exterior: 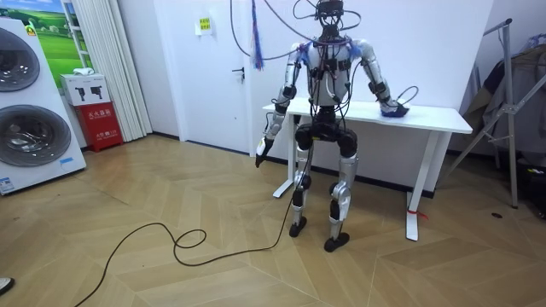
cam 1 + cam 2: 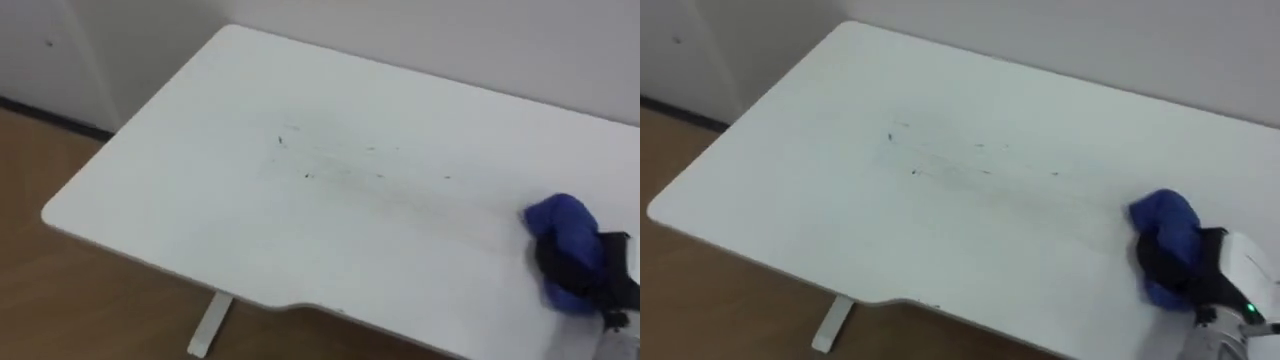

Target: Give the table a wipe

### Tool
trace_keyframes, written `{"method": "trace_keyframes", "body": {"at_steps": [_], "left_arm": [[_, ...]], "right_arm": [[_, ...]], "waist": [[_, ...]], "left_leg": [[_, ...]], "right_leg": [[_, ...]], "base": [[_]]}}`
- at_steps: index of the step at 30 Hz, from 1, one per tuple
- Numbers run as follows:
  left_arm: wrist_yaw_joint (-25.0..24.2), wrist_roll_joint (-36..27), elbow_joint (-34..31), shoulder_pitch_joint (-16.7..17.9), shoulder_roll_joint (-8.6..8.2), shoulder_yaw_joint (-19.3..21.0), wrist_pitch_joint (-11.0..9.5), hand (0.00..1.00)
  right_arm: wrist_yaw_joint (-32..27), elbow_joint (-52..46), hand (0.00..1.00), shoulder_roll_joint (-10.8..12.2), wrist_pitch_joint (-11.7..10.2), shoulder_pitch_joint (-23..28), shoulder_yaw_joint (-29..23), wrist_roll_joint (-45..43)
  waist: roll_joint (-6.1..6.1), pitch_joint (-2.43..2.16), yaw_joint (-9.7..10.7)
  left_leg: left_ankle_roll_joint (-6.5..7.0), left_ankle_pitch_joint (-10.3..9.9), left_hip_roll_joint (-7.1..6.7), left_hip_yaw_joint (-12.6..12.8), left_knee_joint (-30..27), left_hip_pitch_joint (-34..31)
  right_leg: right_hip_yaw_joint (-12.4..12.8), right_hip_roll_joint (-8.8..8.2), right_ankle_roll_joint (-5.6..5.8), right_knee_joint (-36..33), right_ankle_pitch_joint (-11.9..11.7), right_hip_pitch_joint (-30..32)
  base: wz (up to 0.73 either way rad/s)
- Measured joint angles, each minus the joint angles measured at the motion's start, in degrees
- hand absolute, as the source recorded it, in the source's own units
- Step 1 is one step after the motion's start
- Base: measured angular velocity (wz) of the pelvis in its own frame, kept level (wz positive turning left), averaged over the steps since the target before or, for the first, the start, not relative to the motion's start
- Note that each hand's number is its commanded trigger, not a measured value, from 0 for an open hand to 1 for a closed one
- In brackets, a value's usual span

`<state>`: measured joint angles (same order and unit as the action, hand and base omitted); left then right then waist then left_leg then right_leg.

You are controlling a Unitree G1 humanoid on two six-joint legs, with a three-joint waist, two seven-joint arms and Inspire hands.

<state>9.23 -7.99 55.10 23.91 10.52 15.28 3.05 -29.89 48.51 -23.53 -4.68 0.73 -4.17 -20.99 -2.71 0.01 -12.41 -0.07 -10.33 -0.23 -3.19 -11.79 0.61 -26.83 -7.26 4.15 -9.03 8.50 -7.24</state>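
Note:
A white table (image 2: 180,170) stands against a pale wall, and I stand at its front edge. Faint dark specks and smears (image 2: 310,160) run across its middle. A crumpled blue cloth (image 2: 562,222) lies on the tabletop at the far right. My right hand (image 2: 585,275) sits on the cloth's near side, its dark fingers curled into the fabric. In the room view the cloth (image 1: 394,109) shows on the table's right half under that hand. My left hand (image 1: 262,150) hangs beside my hip, away from the table, fingers relaxed.
The table's front edge and left corner (image 2: 55,215) border wooden floor (image 2: 60,300), with a white table foot (image 2: 210,325) below. In the room view, washing machines (image 1: 26,111) and a red box (image 1: 101,119) stand at the left, a metal rack (image 1: 512,102) at the right.

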Motion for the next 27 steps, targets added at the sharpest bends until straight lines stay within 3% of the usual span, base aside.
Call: {"method": "trace_keyframes", "body": {"at_steps": [1,4,6,7,9,12,14,15,16,20,21,23,24,25,27], "left_arm": [[0.05,0.46,-0.05,-0.10,-0.12,-0.19,-0.01,0.00],[0.33,1.49,0.74,-2.52,-0.59,-3.65,2.09,0.00],[0.11,1.83,2.84,-5.56,-0.94,-5.58,2.86,0.00],[0.10,1.93,2.88,-6.00,-0.92,-5.97,3.08,0.00],[-0.54,2.00,2.76,-7.27,-1.03,-6.58,3.84,0.00],[-1.27,1.79,2.22,-6.47,-0.70,-6.83,4.56,0.00],[-1.12,1.81,2.10,-4.88,-0.56,-6.56,5.98,0.00],[-1.07,1.82,2.09,-3.46,-0.59,-6.55,6.72,0.00],[-1.07,1.85,2.09,-2.86,-0.63,-6.49,6.81,0.00],[-1.40,1.73,3.51,-1.46,-0.98,-6.20,6.34,0.00],[-1.54,1.73,3.43,-0.51,-1.01,-6.22,5.82,0.00],[-1.54,1.14,2.59,0.57,-0.79,-5.83,5.12,0.00],[-1.25,0.85,2.21,0.37,-0.54,-5.36,4.55,0.00],[-1.12,0.92,2.34,0.49,-0.40,-5.23,4.08,0.00],[-0.83,1.27,1.94,-0.60,-0.05,-3.96,2.50,0.00]], "right_arm": [[0.05,-0.03,1.00,0.10,0.89,-0.68,0.04,0.00],[0.46,-0.17,1.00,3.85,6.69,-7.84,3.48,0.15],[4.14,-5.61,1.00,8.05,11.66,-15.55,12.78,0.24],[5.15,-6.98,1.00,9.29,12.03,-17.77,15.65,0.24],[8.46,-8.07,1.00,14.07,11.42,-28.81,23.91,-2.31],[11.40,-6.49,1.00,15.67,9.10,-37.76,27.42,-4.39],[11.72,-6.20,1.00,15.61,8.26,-39.00,26.98,-4.23],[11.71,-5.20,1.00,15.29,8.36,-38.74,26.88,-4.32],[11.75,-4.25,1.00,15.15,8.17,-38.24,26.48,-4.35],[11.70,4.11,1.00,13.02,6.56,-27.59,18.87,-5.07],[8.30,3.08,1.00,10.99,3.88,-22.78,17.40,-6.34],[5.89,2.34,1.00,7.72,1.54,-17.65,13.70,-6.52],[4.12,2.73,1.00,5.91,1.30,-14.79,11.08,-6.51],[3.49,2.93,1.00,5.09,1.18,-13.24,9.52,-6.45],[1.47,3.05,1.00,2.73,1.12,-7.26,3.71,-5.20]], "waist": [[0.03,-0.01,0.00],[0.35,0.00,-1.93],[0.40,-0.06,-4.46],[0.41,-0.07,-5.12],[0.70,0.23,-8.38],[0.99,0.39,-13.74],[0.62,0.39,-13.73],[0.13,0.28,-13.73],[0.24,0.49,-13.63],[0.12,0.65,-11.85],[0.22,0.65,-9.70],[0.68,0.73,-5.94],[1.10,0.84,-3.90],[1.39,0.83,-3.13],[2.29,0.26,-0.63]], "left_leg": [[-0.06,-0.05,0.15,0.28,-0.03,0.05],[-0.42,-0.27,1.38,2.86,-0.79,-0.41],[-1.32,-0.21,2.53,4.38,-0.92,-1.46],[-1.54,-0.10,2.77,4.64,-0.90,-1.74],[-1.81,0.45,3.34,4.68,-0.78,-2.05],[-1.89,0.84,3.04,2.38,-0.72,-2.68],[-1.59,1.21,2.40,0.06,-0.46,-3.03],[-1.36,1.33,1.93,-0.81,-0.14,-2.89],[-1.26,1.39,1.63,-1.19,0.10,-2.81],[-0.20,1.13,-0.06,-1.80,-0.07,-1.23],[0.10,0.96,-0.60,-1.74,-0.17,-1.02],[0.81,0.47,-0.96,-0.85,-1.13,-0.78],[1.17,-0.07,-1.00,-0.01,-1.45,-0.25],[1.31,-0.39,-1.00,0.37,-1.59,0.01],[1.73,-2.08,-0.71,2.41,-2.90,0.88]], "right_leg": [[0.17,0.07,-0.19,0.01,-0.13,0.10],[2.35,0.80,-1.12,-0.88,-0.76,1.94],[3.13,1.60,-2.09,-1.03,-1.40,3.81],[3.13,1.80,-2.30,-1.04,-1.51,4.26],[3.07,2.55,-2.90,-0.74,-1.67,5.33],[0.81,2.45,-2.81,-0.58,-1.52,5.02],[-1.20,2.02,-2.61,-0.46,-1.42,4.14],[-2.26,1.62,-2.32,-0.64,-1.24,3.73],[-2.35,1.38,-2.02,-0.54,-1.05,3.51],[-3.08,-0.44,-0.62,-0.93,-0.18,1.12],[-3.02,-1.20,0.10,-1.57,0.28,1.05],[-2.67,-1.86,0.46,-2.34,0.51,0.81],[-1.72,-2.23,0.86,-3.36,0.77,0.83],[-1.46,-2.42,0.97,-3.95,0.84,0.83],[-0.49,-3.01,1.43,-6.24,1.21,0.59]], "base": [[-0.45],[-0.48],[-0.40],[-0.16],[0.03],[0.37],[0.74],[0.57],[0.47],[0.25],[0.00],[-0.11],[-0.22],[-0.30],[-0.50]]}}
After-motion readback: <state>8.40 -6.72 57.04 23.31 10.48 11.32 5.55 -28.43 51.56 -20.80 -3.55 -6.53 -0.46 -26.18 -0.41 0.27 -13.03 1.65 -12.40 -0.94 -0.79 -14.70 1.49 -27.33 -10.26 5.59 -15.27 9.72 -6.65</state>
